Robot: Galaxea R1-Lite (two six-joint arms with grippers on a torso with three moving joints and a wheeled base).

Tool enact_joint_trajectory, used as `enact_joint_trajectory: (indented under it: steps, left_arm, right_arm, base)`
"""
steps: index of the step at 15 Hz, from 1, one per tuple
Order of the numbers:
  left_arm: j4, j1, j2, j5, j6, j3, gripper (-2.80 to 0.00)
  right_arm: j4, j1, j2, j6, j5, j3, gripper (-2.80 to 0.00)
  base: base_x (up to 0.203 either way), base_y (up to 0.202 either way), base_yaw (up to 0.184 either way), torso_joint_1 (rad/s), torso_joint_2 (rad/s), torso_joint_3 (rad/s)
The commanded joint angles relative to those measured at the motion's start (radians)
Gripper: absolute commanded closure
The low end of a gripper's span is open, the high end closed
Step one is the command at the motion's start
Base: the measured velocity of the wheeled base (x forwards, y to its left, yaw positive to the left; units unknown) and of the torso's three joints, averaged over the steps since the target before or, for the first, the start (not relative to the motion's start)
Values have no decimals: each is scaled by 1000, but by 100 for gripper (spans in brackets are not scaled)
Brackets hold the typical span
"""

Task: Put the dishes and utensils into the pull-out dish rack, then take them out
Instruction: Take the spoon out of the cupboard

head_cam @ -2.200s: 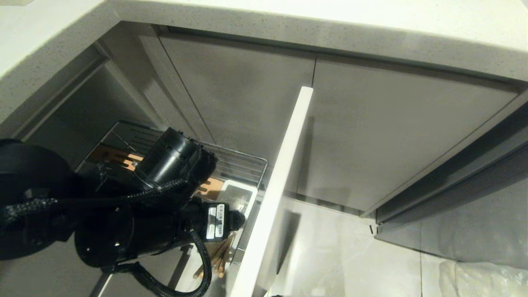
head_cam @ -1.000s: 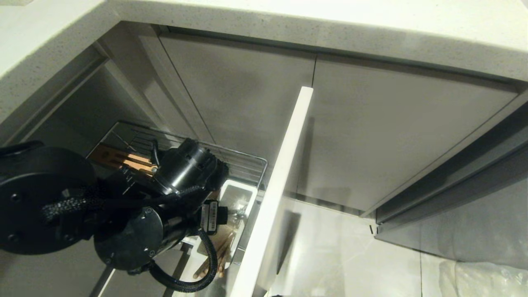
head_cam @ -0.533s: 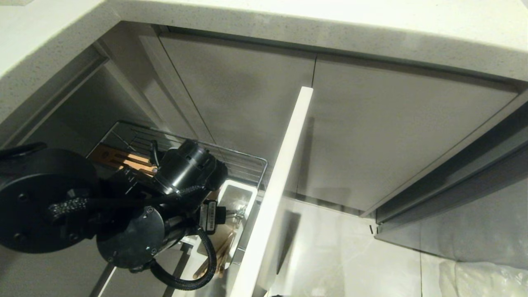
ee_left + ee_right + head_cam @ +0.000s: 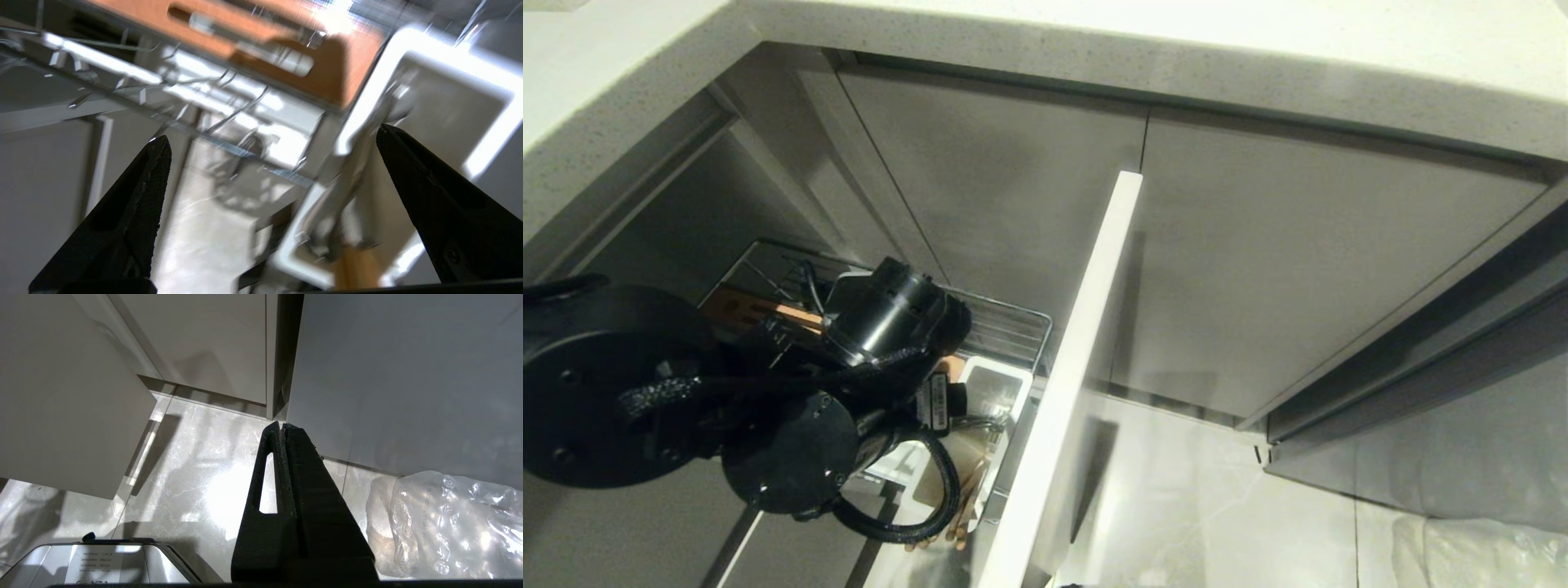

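Since a moment ago our left end effector (image 4: 269,139) has shifted over the chrome wire pull-out dish rack (image 4: 1013,327), black tapered fingers (image 4: 135,196) spread wide, gripping nothing. At its 3 o'clock, the slim silver fork (image 4: 347,183) and light-wood chopsticks (image 4: 964,498) sit in the white rectangular caddy (image 4: 449,81); our right end effector (image 4: 282,426) hangs closed over glossy floor (image 4: 196,457).

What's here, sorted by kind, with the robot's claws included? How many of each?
Black robot claws: 2 (left claw open, right claw shut)
Chrome wire pull-out dish rack: 1
White rectangular utensil caddy: 1
Slim silver metal fork: 1
Bundle of light-wood chopsticks: 1
Total: 6
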Motion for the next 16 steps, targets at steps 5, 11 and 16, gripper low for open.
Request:
enact_joint_trajectory:
  steps: [5, 11, 16]
  left_arm:
    - [-21, -12, 7, 2, -51, -20, -280]
    - [40, -62, 43, -7, -429, -58, -280]
    - [161, -45, 47, -123, -555, -71, -280]
  right_arm:
    - [0, 0, 1, 0, 0, 0, 0]
    - [0, 0, 1, 0, 0, 0, 0]
    - [0, 0, 1, 0, 0, 0, 0]
  base:
    - [0, 0, 0, 0, 0, 0]
    - [0, 0, 0, 0, 0, 0]
    - [0, 0, 0, 0, 0, 0]
